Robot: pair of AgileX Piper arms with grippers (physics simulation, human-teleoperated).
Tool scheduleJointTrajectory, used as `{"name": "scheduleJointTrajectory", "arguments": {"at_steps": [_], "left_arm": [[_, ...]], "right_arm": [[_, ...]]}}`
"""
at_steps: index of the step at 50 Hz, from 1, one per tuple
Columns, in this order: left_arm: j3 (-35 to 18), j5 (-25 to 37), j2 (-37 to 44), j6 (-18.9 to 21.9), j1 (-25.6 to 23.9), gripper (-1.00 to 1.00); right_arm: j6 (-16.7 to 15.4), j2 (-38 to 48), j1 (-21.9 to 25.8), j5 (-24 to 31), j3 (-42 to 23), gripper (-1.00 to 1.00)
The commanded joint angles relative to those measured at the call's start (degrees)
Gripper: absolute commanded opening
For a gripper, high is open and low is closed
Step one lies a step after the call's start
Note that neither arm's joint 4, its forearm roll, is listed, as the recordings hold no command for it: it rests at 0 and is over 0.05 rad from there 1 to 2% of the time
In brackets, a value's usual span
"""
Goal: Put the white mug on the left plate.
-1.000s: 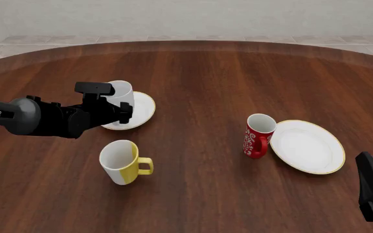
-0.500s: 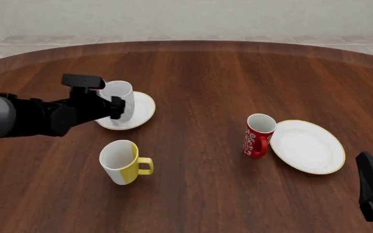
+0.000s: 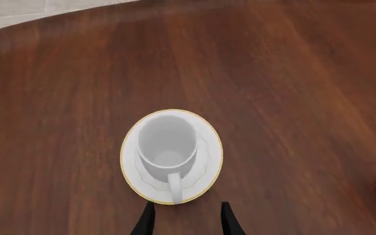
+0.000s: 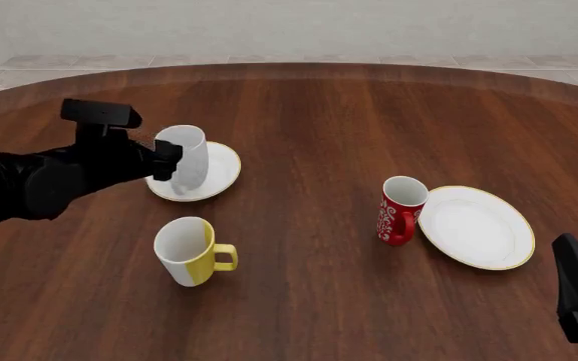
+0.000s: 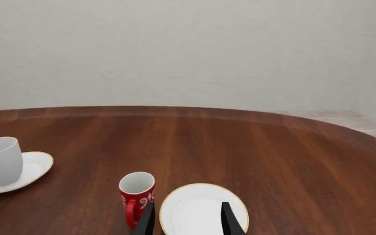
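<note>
One risk remains: the white mug [image 4: 184,159] stands on the left plate [image 4: 220,171], its handle [image 3: 174,189] toward the opened, empty left gripper [image 3: 184,218]; careless retreat could clip it.

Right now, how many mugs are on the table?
3. The white mug stands on the left plate. The yellow-and-white mug sits nearer the arms, on bare wood. The red patterned mug stands beside the right plate. None look hidden.
</note>
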Motion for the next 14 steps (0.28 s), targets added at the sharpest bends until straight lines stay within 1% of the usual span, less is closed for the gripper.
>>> {"name": "scheduleJointTrajectory", "arguments": {"at_steps": [1,9,10,13,14], "left_arm": [[2.6,3.0,-7.4,0.2,-1.3,1.0],[3.6,5.7,-12.9,0.6,-2.1,1.0],[3.7,7.0,-15.0,0.5,-2.4,1.0],[3.8,8.0,-16.7,0.7,-2.7,1.0],[3.9,9.3,-18.9,0.7,-2.9,1.0]], "right_arm": [[0.1,0.0,0.0,0.2,-0.4,1.0],[0.2,0.0,-0.1,-0.1,-0.3,1.0],[0.2,0.0,-0.1,-0.1,-0.3,1.0],[0.2,0.0,-0.1,0.0,-0.3,1.0],[0.2,0.0,-0.1,0.0,-0.3,1.0]]}}
